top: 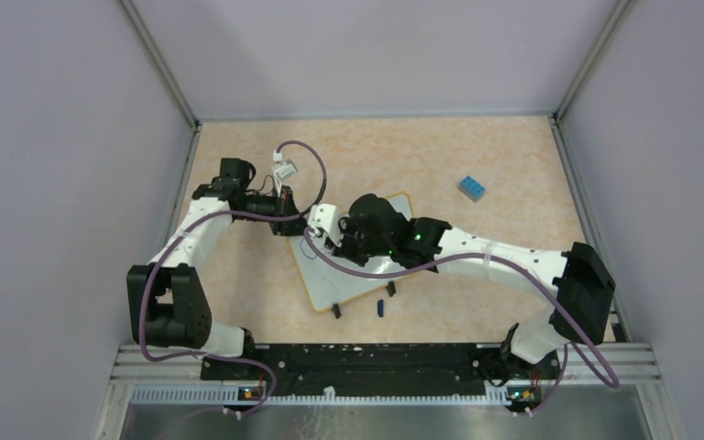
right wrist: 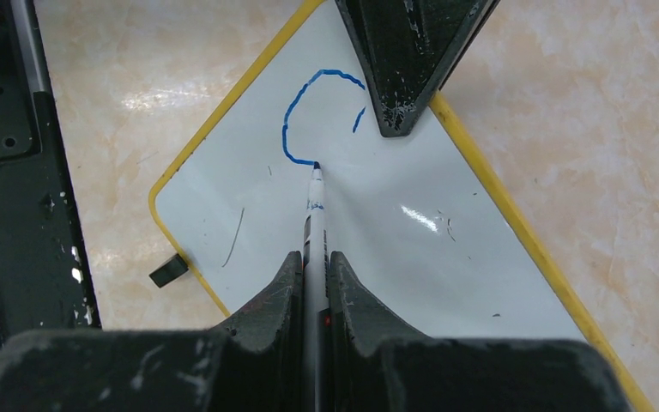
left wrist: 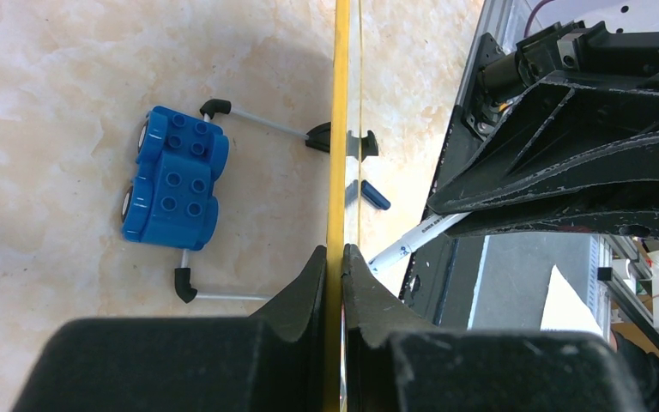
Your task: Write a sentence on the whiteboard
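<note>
- The whiteboard is raised off the table between my two pincers, one corner in the left one and its middle under the right. I judge it needs pinning because a light board would skid under a pen stroke.
- The left pincer is closed narrow on the board's yellow rim. Its own wrist view shows the fingers nipping the rim edge-on, which the top view hides behind the arm.
- The right pincer is clamped on the marker, the barrel running straight out between its fingers, so wrist motion carries directly to the tip.
- The blue block sits well apart from the right pincer, off the board. The left wrist view shows its studs beyond the rim.
- The marker tip touches the board just ahead of the right fingertips.
- The sentence is only an open blue curve and a short tick, right at that tip. Only the right wrist view shows it clearly, and I judge the writing barely begun.
- A small blue cap lies off the board's near edge and is absent from the right wrist view.
</note>
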